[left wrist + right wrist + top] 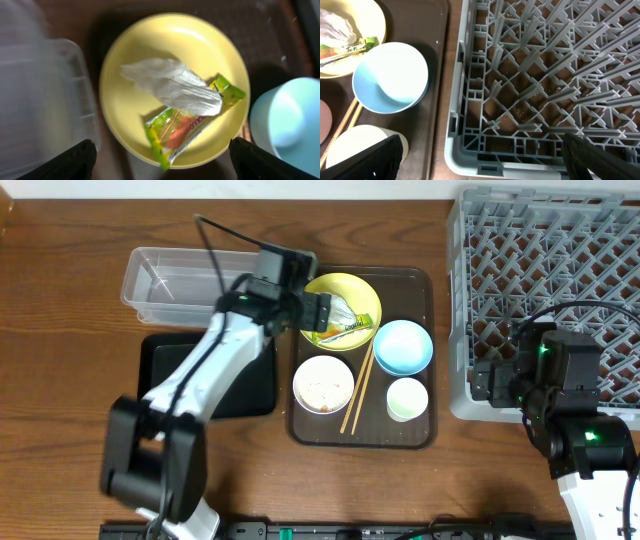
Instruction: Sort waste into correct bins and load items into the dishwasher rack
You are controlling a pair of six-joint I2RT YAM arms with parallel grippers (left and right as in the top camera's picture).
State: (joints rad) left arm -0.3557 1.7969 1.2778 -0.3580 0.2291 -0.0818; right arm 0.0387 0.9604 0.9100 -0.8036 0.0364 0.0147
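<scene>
A dark brown serving tray [412, 288] sits mid-worktop and carries most of the dishes. On its far left corner the round yellow plate [342, 292] holds a crumpled white sheet [170, 85] lying partly over the green-and-yellow snack wrapper [182, 132]. The left gripper [161, 155] hovers over this plate with its fingers spread wide and nothing between them. To the right of the plate the light blue bowl [403, 346] stands empty, and nearer than it is the small white cup [407, 399]. The white bowl [323, 383] on the near left of the tray holds what looks like pale food scraps [323, 390], too small to make out clearly. The chopsticks [357, 390] lie on the tray between the white bowl and the cup. Left of the tray, the clear tub [150, 275] is empty, and the black tray [257, 380] nearer than it is partly hidden by the left arm. The grey dishwasher rack [540, 260] on the far right holds nothing. The right gripper [485, 160] hangs fully open over its near left corner.
</scene>
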